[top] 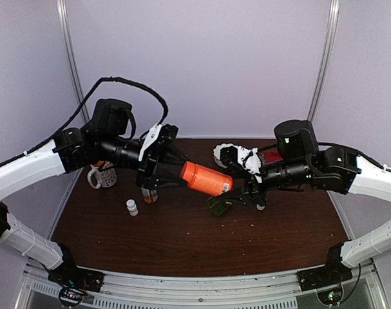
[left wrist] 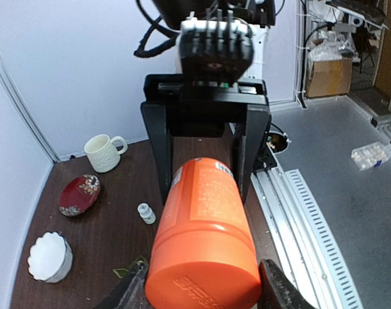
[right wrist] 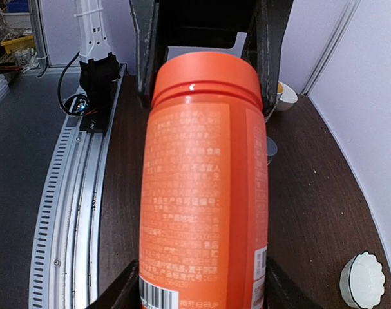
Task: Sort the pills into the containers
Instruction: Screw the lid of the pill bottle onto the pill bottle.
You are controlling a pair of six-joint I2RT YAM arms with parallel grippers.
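Now | dark-brown table [top: 182, 241] | pale walls [top: 214, 64] | both jaws clamped on orange bottle [top: 205, 178]

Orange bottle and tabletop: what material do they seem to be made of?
The orange bottle looks like smooth, slightly glossy plastic: a light streak shines on its cap. The tabletop looks like dark brown wood or wood-pattern laminate, rather matt; faint grain shows, but which one I cannot tell.

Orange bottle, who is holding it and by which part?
Both grippers hold the orange bottle: the left gripper has its jaws on the cap end, the right gripper on the base end.
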